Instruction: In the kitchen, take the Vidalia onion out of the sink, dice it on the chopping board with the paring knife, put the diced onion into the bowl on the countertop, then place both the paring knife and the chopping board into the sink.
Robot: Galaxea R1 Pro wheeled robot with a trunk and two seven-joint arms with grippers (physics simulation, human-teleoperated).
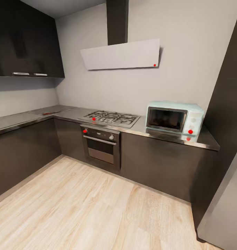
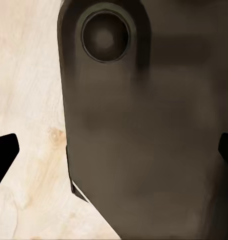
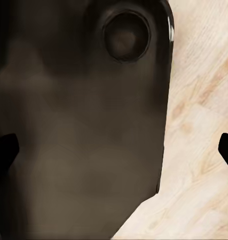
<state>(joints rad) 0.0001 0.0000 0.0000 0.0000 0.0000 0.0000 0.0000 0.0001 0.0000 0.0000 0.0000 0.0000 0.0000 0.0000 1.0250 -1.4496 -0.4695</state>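
Observation:
The grey countertop (image 1: 24, 119) runs along the left wall and turns the corner under the hood. A small red streak (image 1: 47, 113) lies on it near the corner, too small to tell what it is. The sink, onion, chopping board and bowl are out of view. In the left wrist view my left gripper (image 2: 114, 155) is open, its dark fingertips (image 2: 3, 155) far apart, nothing between them. My right gripper (image 3: 114, 150) is open too, with fingertips (image 3: 3, 152) at the picture's edges. Both hang over a dark part of my own body and the wooden floor.
A gas hob (image 1: 111, 118) with an oven (image 1: 100, 146) below sits in the middle of the far counter. A pale blue microwave (image 1: 174, 118) stands at its right end. A tall dark cabinet (image 1: 226, 114) and a steel fridge (image 1: 226, 208) stand at the right. Light wooden floor (image 1: 97, 208) lies ahead.

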